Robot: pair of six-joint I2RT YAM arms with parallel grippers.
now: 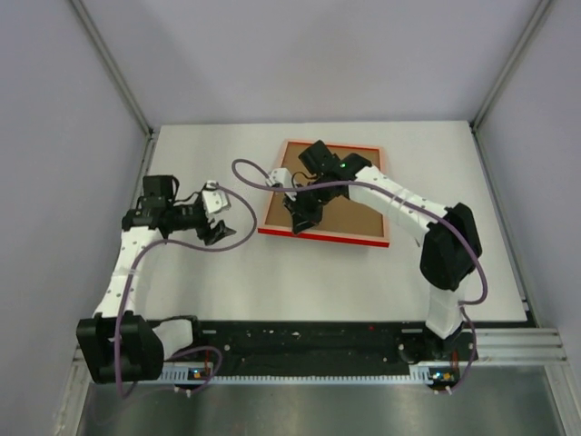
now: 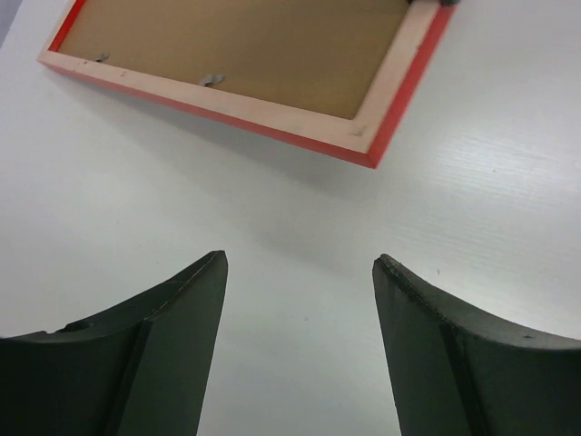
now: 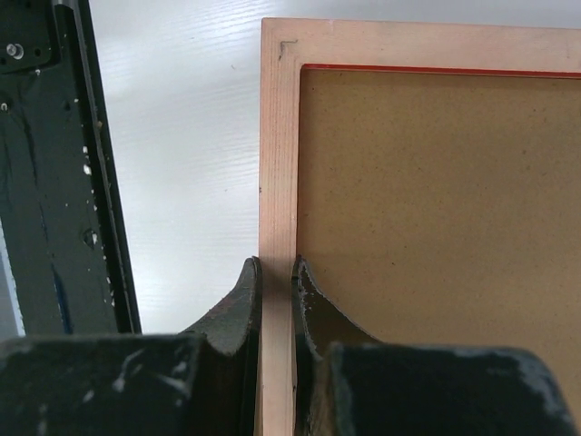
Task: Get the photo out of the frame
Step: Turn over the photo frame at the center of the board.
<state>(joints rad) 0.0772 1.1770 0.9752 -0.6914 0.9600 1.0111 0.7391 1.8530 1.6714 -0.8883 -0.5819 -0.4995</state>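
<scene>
At the left of the overhead view the left gripper [image 1: 218,227] hovers over the bare white table [image 1: 318,282]. Its fingers are spread wide with nothing between them, pointing toward the frame [image 1: 327,238] and standing a little apart from it. The frame lies face down in the upper middle of that view, showing its pale wooden rim and red outer edge. A brown backing board [image 1: 359,204] fills the opening. In the left wrist view two small metal tabs [image 2: 211,80] sit along the rim at the upper left, and they look to me to be what pins the board in. The broad shadow under the near edge makes me think that side is raised slightly off the table, though I can't be sure. Further right, the right gripper [image 1: 300,216] is clamped on the frame's near rail, with one finger outside it and one inside against the board. The photo itself is nowhere to be seen, and I take it to be under the backing. By my reckoning the job has hardly begun: the frame is held, but the tabs, the board and the print all remain to be dealt with.
</scene>
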